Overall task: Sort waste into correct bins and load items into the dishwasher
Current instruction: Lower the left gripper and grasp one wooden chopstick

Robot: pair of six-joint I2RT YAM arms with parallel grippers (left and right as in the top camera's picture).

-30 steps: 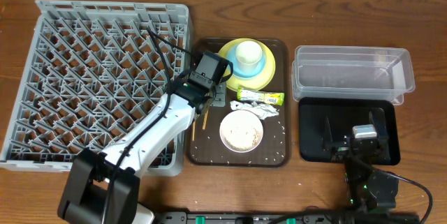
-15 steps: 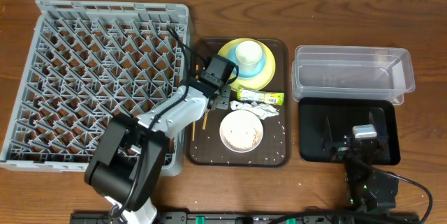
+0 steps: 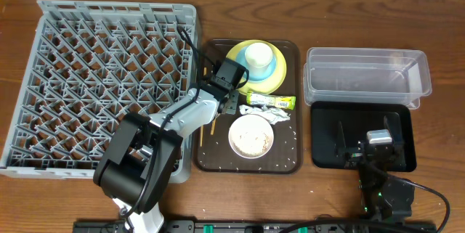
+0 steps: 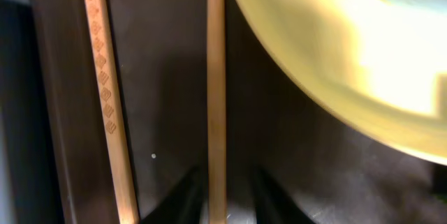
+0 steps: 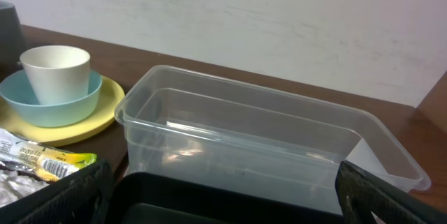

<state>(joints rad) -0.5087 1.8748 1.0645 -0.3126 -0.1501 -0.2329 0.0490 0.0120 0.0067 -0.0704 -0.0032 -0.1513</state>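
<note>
Beside the yellow plate, the left gripper sets its fingers slightly spread astride one chopstick, ready to pinch it, while the right gripper rests wide-spread above the black tray.

Brown serving tray on wooden table — pale wall behind

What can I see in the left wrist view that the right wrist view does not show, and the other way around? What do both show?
Only the left wrist view: two wooden chopsticks, one lying between the fingers of the left hand.
Only the right wrist view: the clear tub, the black tray, the snack wrapper and the white cup.
Both: the yellow plate, and perhaps the blue bowl, which is only a pale blur in the left wrist view's corner.
</note>
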